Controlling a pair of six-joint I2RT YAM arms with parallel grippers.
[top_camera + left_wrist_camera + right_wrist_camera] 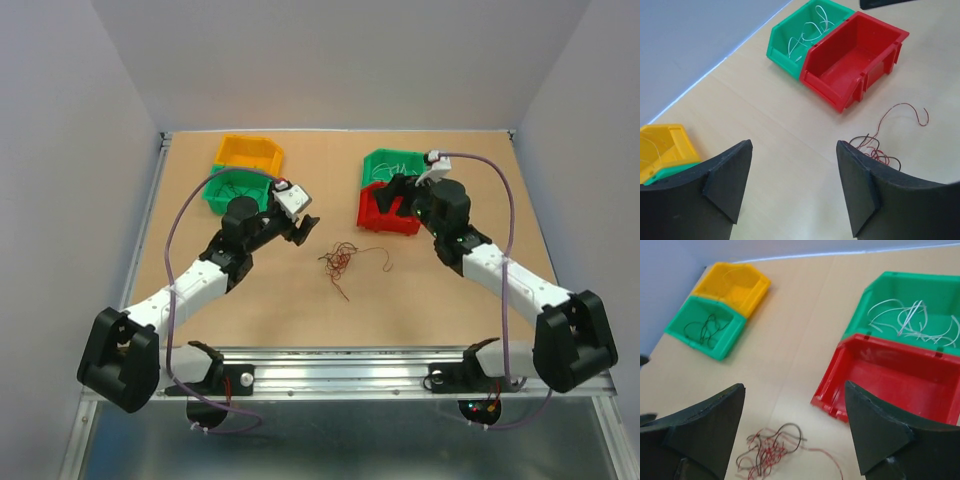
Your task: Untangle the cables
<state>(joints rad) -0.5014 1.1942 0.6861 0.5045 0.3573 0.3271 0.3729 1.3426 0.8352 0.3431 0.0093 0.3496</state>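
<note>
Reddish-brown tangle of thin wires [340, 262], likely limp and featherlight; you should pinch a loose outer strand. Your left gripper [794, 147] and right gripper [794, 387] flank it, fingers wide apart, empty.

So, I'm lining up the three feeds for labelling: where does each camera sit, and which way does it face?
Top external: above and behind the bases, looking down at the table; left arm, right arm whole.
Left wrist: on the left arm, facing right toward the red bin and white-strand green bin; its open jaws frame the bottom.
Right wrist: on the right arm, facing the far edge, the yellow bin at upper left; its open jaws frame the bottom.
Shared: all three show the cables and red bin.
</note>
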